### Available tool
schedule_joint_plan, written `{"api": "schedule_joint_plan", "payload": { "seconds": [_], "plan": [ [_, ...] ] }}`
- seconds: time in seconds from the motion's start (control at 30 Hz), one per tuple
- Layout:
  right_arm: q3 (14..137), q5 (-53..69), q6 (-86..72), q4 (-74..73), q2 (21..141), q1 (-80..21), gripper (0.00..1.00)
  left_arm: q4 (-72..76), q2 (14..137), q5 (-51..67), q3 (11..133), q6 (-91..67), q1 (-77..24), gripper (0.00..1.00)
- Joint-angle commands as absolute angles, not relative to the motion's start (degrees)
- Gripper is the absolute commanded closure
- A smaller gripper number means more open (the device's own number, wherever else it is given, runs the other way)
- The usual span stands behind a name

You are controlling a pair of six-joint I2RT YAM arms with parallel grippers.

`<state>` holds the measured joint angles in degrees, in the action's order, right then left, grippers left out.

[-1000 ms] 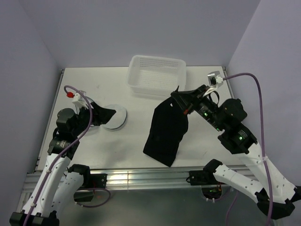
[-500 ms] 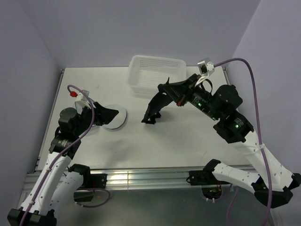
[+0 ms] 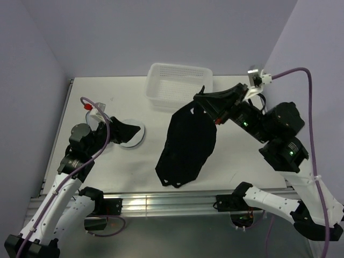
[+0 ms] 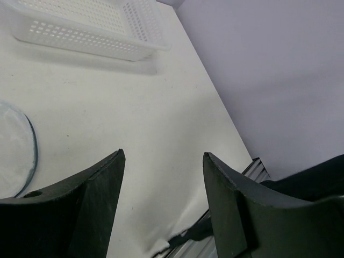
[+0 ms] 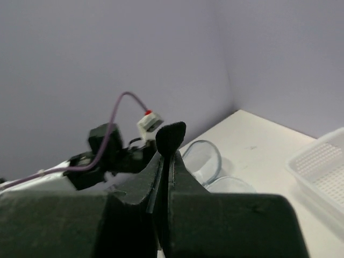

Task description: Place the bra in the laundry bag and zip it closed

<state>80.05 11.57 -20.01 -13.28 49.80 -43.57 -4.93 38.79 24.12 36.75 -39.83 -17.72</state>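
1. So, there is one bra [image 3: 185, 145], one laundry bag [image 3: 137, 138], one white basket [image 3: 174, 102] and two tools, all at one desk [image 3: 107, 102].
2. The right tool [image 3: 200, 102] is shut tight on the top of the bra. The bra hangs over the middle of the desk, nearer than the basket and right of the laundry bag.
3. The left tool [image 3: 131, 130] is partly open and holds nothing. It sits at the left side of the laundry bag.
4. A moment ago the bra was bunched up small. Now it hangs long and wide.
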Motion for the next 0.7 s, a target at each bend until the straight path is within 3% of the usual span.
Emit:
{"api": "schedule_joint_plan", "payload": {
  "seconds": [0.0, 0.23, 0.57, 0.6, 0.63, 0.67],
  "plan": [
    [75.88, 9.57, -18.80, -12.14, 56.15, -38.60, 1.00, -1.15, 39.46, 22.94, 36.04, -40.78, -18.72, 0.34],
    [58.72, 21.97, -23.47, 8.60, 72.02, -25.93, 1.00, 4.56, 41.39, 19.96, 30.15, -45.43, -21.53, 0.35],
    [67.83, 9.50, -13.46, 3.72, 91.49, -24.79, 0.98, 10.02, 51.57, 5.74, 29.88, -45.18, -31.72, 0.36],
    [71.24, 6.88, -13.27, 1.69, 92.36, -24.70, 0.89, 10.80, 52.64, 4.76, 30.06, -44.91, -32.42, 0.34],
    [72.76, 6.42, -13.27, -2.77, 93.24, -24.78, 0.56, 11.07, 53.78, 3.96, 30.23, -44.56, -33.65, 0.33],
    [73.38, 7.03, -13.45, -3.33, 92.99, -24.87, 0.43, 11.42, 56.31, 3.17, 30.67, -44.30, -34.10, 0.31]
  ]
}}
